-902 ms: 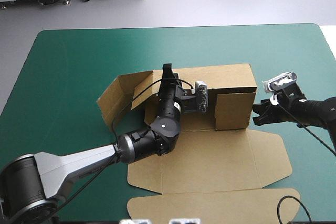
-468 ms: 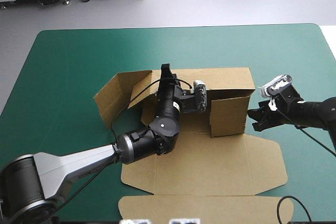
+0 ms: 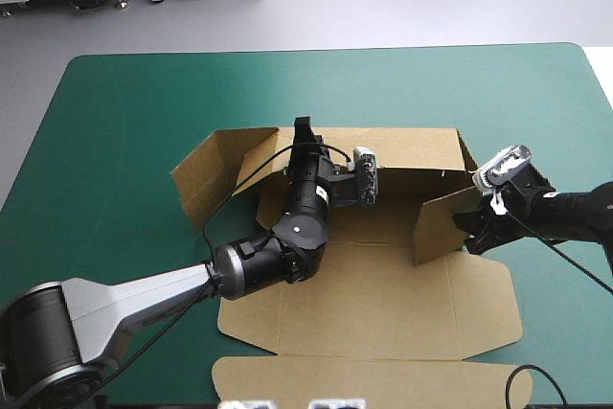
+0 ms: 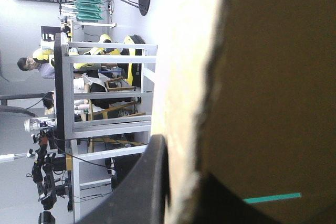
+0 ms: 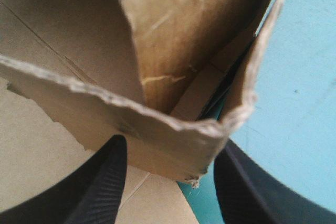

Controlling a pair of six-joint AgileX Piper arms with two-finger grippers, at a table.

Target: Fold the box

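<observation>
The brown box (image 3: 383,294) lies open on the teal-green cover, with its back wall (image 3: 402,146) raised. My left gripper (image 3: 305,128) reaches over that wall's top edge near its left end. In the left wrist view the left gripper (image 4: 184,166) is shut on the box, whose board (image 4: 273,87) runs between the black fingers (image 4: 149,182). The short right flap (image 3: 439,227) stands upright and angles out from the wall. My right gripper (image 3: 469,230) is at that flap's outer end. In the right wrist view the right gripper (image 5: 170,148) is open, with the flap's torn corner (image 5: 157,124) between its fingers.
A left flap (image 3: 206,174) stands half raised at the box's left end. The lid panel (image 3: 364,380) lies flat by the table's near edge. Bare teal-green cover (image 3: 144,112) stretches to the left, at the back and to the far right.
The right flap has swung away from the back wall toward the table's front right. My right gripper has followed it, a little nearer. The sheet slid slightly left. The left arm stayed put.
</observation>
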